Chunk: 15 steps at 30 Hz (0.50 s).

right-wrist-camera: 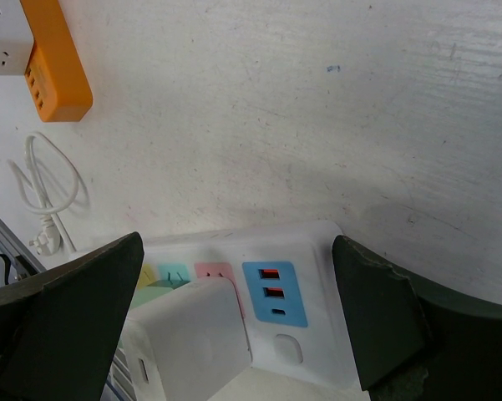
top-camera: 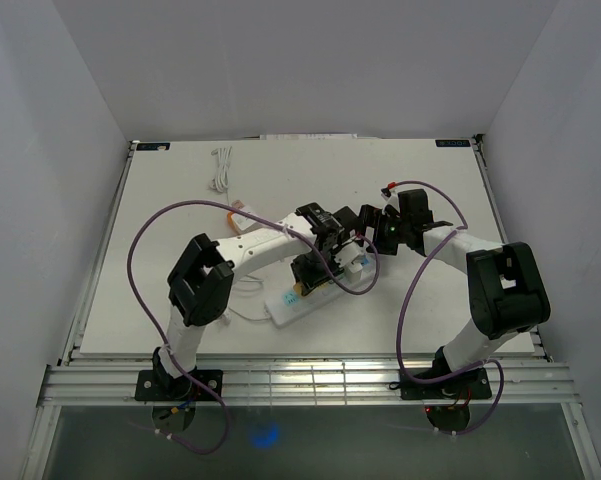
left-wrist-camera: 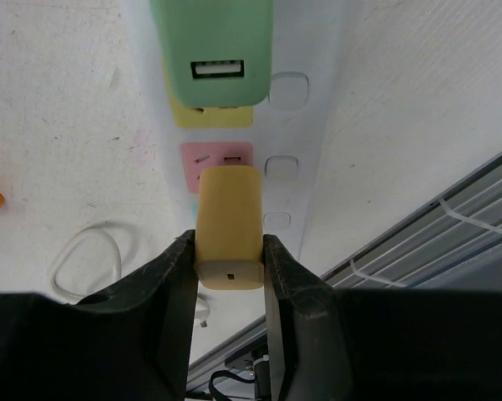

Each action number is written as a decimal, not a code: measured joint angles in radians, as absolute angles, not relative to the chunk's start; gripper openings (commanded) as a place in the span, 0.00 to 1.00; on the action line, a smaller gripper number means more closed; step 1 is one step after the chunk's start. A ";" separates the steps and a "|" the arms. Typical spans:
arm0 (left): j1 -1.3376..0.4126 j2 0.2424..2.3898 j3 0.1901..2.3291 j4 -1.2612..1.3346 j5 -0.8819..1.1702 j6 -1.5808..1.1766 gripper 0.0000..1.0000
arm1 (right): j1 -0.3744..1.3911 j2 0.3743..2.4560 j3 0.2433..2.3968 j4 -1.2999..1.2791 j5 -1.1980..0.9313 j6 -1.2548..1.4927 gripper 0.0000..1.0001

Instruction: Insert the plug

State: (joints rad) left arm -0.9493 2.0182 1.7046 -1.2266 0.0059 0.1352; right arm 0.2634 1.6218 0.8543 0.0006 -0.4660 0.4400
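My left gripper [left-wrist-camera: 228,242] is shut on a pale yellow plug [left-wrist-camera: 228,221]. The plug's far end points at the white power strip [left-wrist-camera: 317,125], just below its pink socket [left-wrist-camera: 217,156]; its prongs are hidden. A green plug [left-wrist-camera: 213,50] sits in the strip further along. My right gripper [right-wrist-camera: 238,242] is open, its fingers either side of the strip's end [right-wrist-camera: 309,251], by the blue USB panel [right-wrist-camera: 274,292]. A white charger [right-wrist-camera: 192,342] is plugged in beside that panel. In the top view both grippers meet over the strip [top-camera: 300,300] at mid-table.
An orange-edged adapter [right-wrist-camera: 58,63] lies on the table beyond the strip. The strip's white cord [right-wrist-camera: 50,192] coils to the left, also in the left wrist view [left-wrist-camera: 83,259]. A bundled white cable [top-camera: 220,170] lies at the far left. The table's metal front rail [left-wrist-camera: 451,217] runs close by.
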 measured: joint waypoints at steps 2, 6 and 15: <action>-0.963 2.018 1.705 -1.227 -0.022 0.128 0.00 | 0.263 1.622 0.854 0.000 -0.466 0.440 1.00; -0.984 2.022 1.708 -1.227 -0.062 0.119 0.00 | 0.262 1.622 0.854 0.000 -0.466 0.440 1.00; -0.989 2.049 1.741 -1.250 -0.068 0.119 0.00 | 0.252 1.605 0.854 -0.001 -0.458 0.440 1.00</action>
